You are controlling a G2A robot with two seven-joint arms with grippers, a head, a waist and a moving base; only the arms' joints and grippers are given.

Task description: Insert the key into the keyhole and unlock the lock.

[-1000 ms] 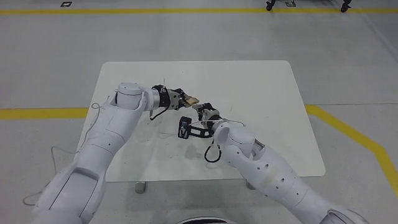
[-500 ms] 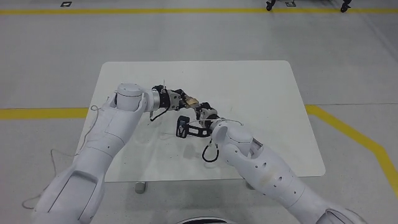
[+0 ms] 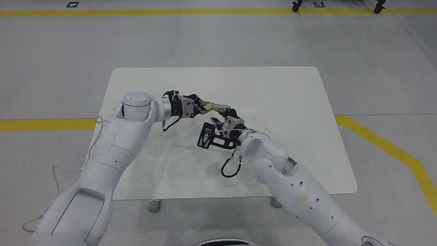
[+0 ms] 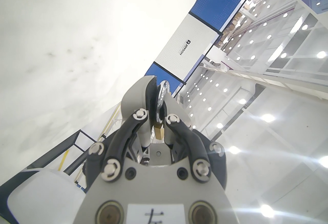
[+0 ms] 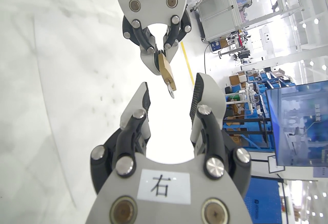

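White table [image 3: 293, 96] on a grey floor with yellow lines [image 3: 205, 11]; both arms meet over the table's middle.
Left gripper [image 5: 159, 63] is clamped on the upper end of the brass padlock [image 5: 166, 70], which is held over the table's middle, body angled toward the right arm. Key [image 5: 171, 90] sits in the keyhole, its silver head sticking out of the padlock's free end. Right gripper [image 5: 172, 84] has its jaws spread wide, one finger on either side of the key head, not touching it.
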